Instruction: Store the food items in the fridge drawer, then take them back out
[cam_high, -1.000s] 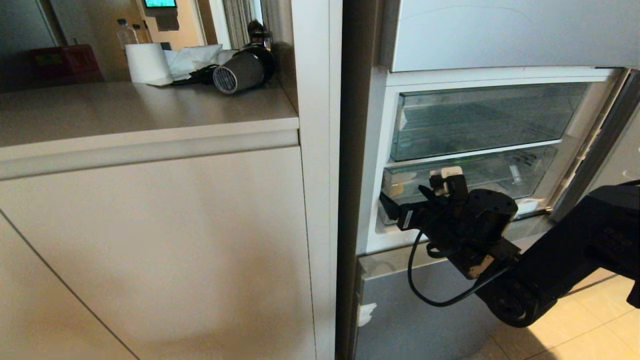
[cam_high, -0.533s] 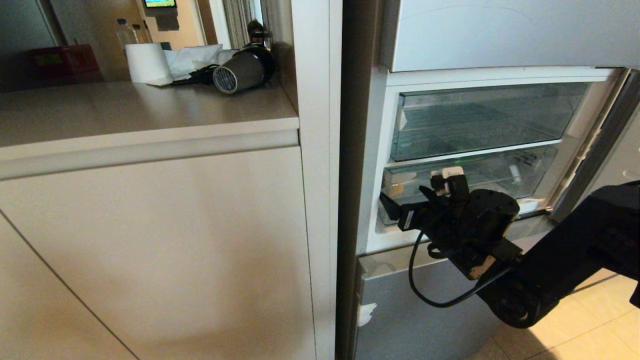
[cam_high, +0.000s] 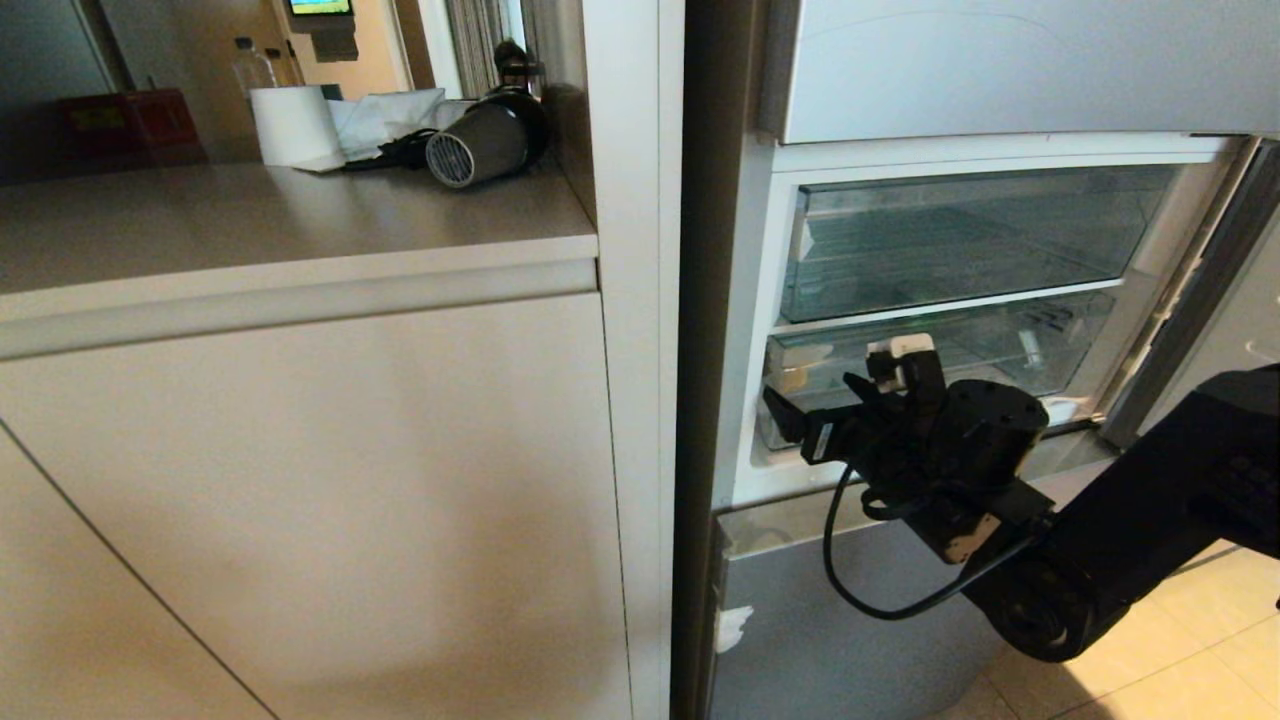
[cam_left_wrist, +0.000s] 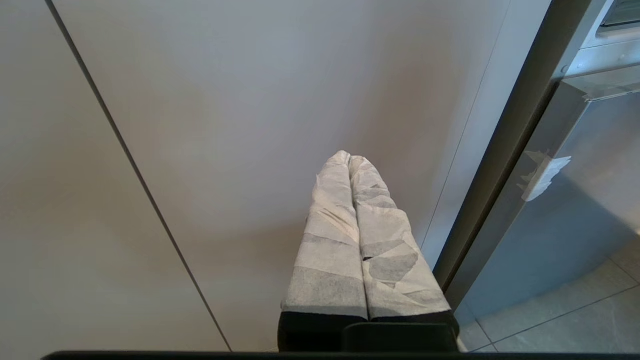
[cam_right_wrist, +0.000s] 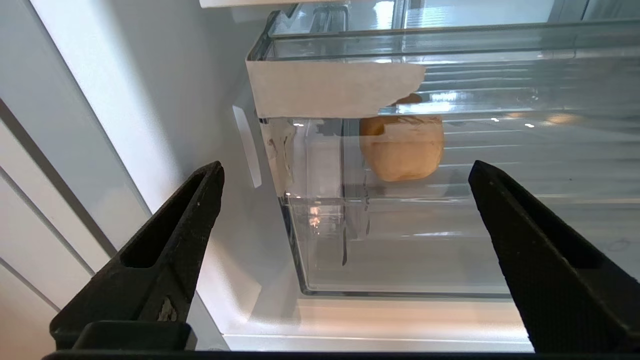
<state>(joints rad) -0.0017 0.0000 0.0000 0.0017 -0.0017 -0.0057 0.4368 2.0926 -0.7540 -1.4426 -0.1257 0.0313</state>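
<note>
My right hand (cam_right_wrist: 345, 170) hangs wide open, holding nothing, just in front of the see-through plastic fridge drawer (cam_right_wrist: 400, 240); the rounded tan potato-like lump (cam_right_wrist: 401, 150) sits inside, straight ahead. Left hand (cam_left_wrist: 350, 160) is pressed together by the beige cabinet.

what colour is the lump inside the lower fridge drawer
Tan-brown; the lump shows best in the right wrist view, through the clear drawer wall.
</note>
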